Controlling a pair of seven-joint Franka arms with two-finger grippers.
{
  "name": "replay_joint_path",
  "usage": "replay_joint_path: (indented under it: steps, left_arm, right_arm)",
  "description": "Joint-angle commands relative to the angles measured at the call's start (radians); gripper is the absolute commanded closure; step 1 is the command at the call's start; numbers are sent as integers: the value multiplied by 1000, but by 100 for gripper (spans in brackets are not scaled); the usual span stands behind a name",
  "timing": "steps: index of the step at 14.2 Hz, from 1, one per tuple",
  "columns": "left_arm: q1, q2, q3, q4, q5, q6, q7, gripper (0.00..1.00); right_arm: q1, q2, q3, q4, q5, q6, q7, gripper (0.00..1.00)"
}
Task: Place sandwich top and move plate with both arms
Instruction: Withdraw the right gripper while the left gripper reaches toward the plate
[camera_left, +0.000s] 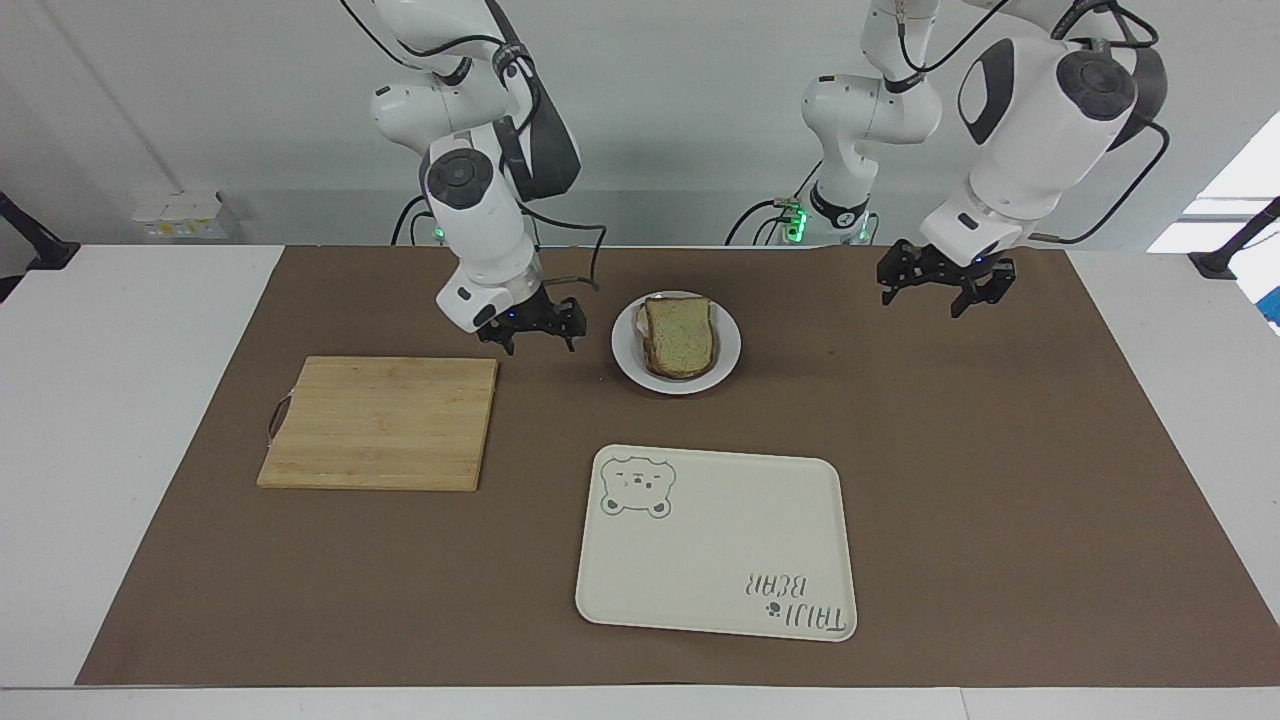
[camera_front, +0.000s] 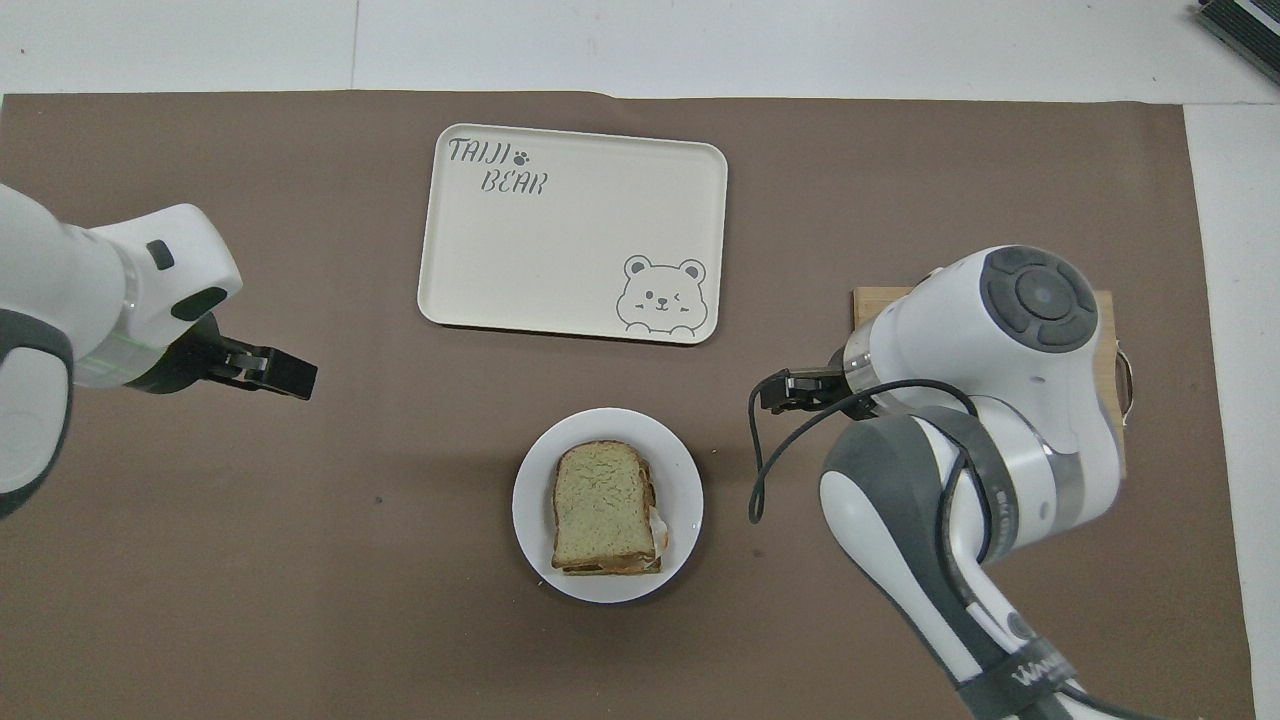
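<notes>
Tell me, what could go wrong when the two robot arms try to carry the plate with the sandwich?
1. The sandwich top just rests loose on the stack, so it might slide off if the plate tilts.
2. The left gripper and right gripper hang at each side of the plate, jaws open. If one lifts sooner, the plate could tip.
3. The plate's rim is thin and low, so a grip may slip.

one plate (camera_left: 727, 345), one tray (camera_left: 715, 545), one board (camera_left: 380, 422)
</notes>
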Motion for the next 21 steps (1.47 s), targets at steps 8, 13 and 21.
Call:
replay_joint_path:
  steps: [8,13,21]
  left_arm:
    - [-131,-1,12,-372,-340,382,49,0]
    - [-211,59,14,-401,-474,445,126,0]
    - [-272,79,14,-496,-572,537,132,24]
  right_arm:
    - [-249,-95,11,145,-99,-225,-134,0]
    - [-317,-123,2,222,-145,-294,-218,0]
    - [-318,-120,3,425,-194,-453,-253,0]
